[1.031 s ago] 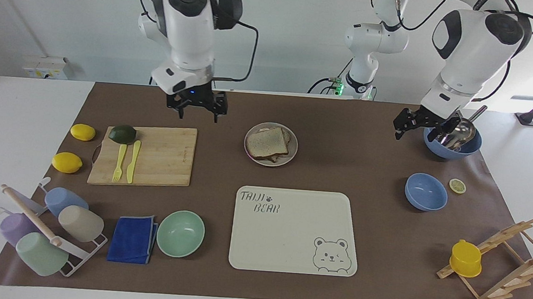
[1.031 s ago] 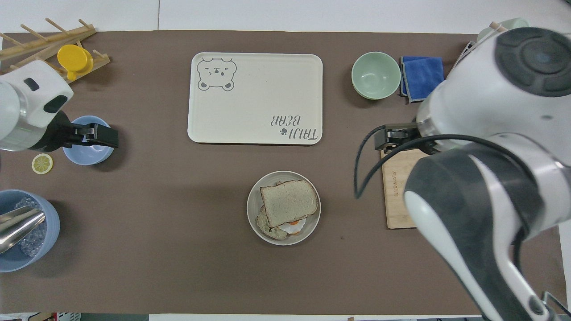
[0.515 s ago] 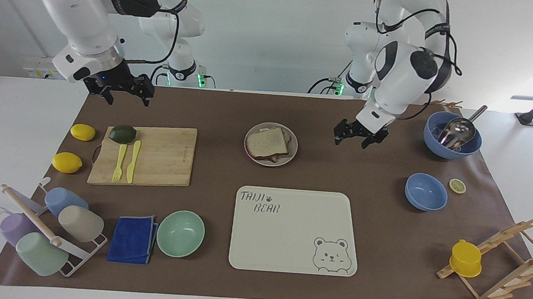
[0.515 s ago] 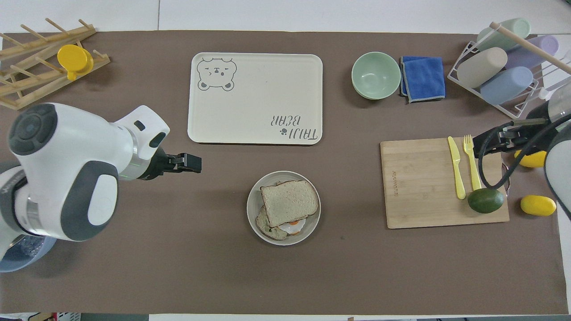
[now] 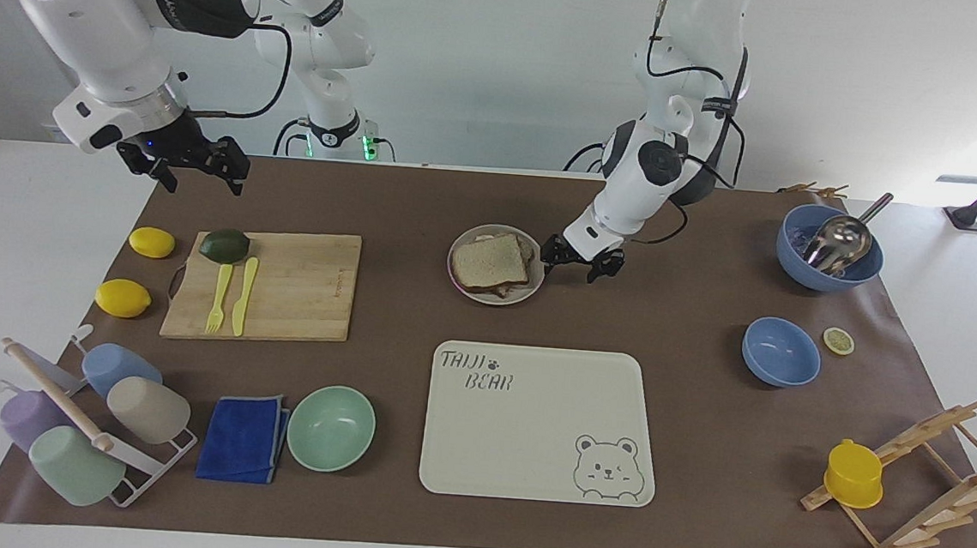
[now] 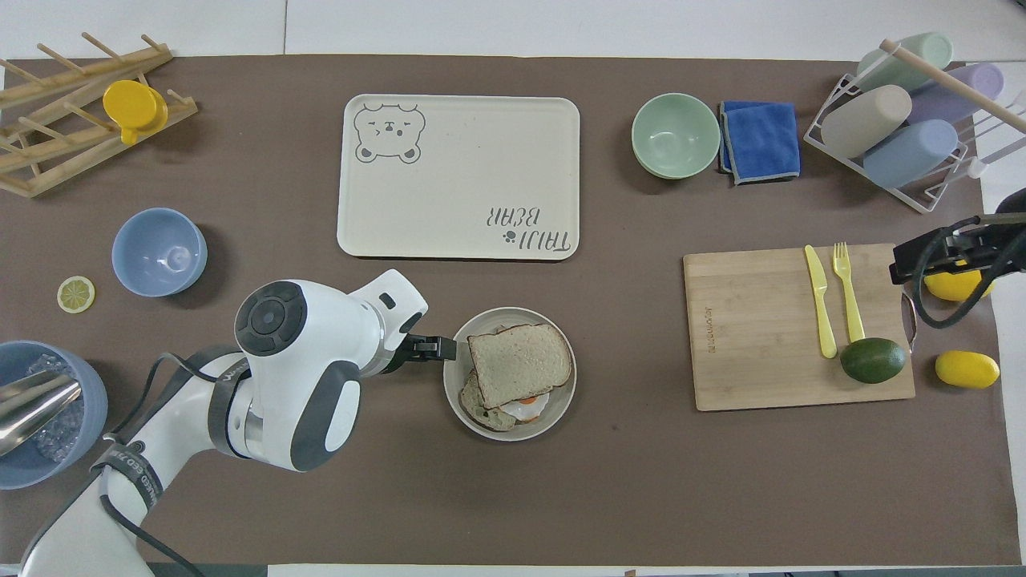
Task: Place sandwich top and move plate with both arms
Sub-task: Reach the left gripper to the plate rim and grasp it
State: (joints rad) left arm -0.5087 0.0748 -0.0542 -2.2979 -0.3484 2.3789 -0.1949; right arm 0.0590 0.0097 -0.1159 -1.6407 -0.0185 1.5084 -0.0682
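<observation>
Beside the plate (image 5: 535, 288), at its edge toward the left arm's end of the table, the left gripper (image 5: 580, 265) sits low with its fingers spread apart and nothing between them; whether a fingertip touches the rim I cannot tell. On the plate lies the sandwich top (image 5: 489, 262), a speckled slice with a brown crust, set askew over a lower slice with fried egg (image 6: 525, 409) peeking out at about 6 o'clock in the overhead view.

In the facing view, a cream tray (image 5: 526, 474) lies at 6 o'clock from the plate, farther from the robots; it carries the words "TAIJI BEAR" with a paw mark and a drawn bear face. At about 9 o'clock from the plate is a wooden cutting board (image 5: 298, 286) holding a yellow fork (image 5: 218, 298), a yellow knife (image 5: 243, 295) and an avocado (image 5: 225, 245); a small engraved mark near its edge is too fine to read.

The right gripper (image 5: 186, 169) hangs in the air at roughly 10 o'clock from the board, toward the mat's side edge, fingers apart and empty. Lettering on both arms' dark joint bands cannot be read.
</observation>
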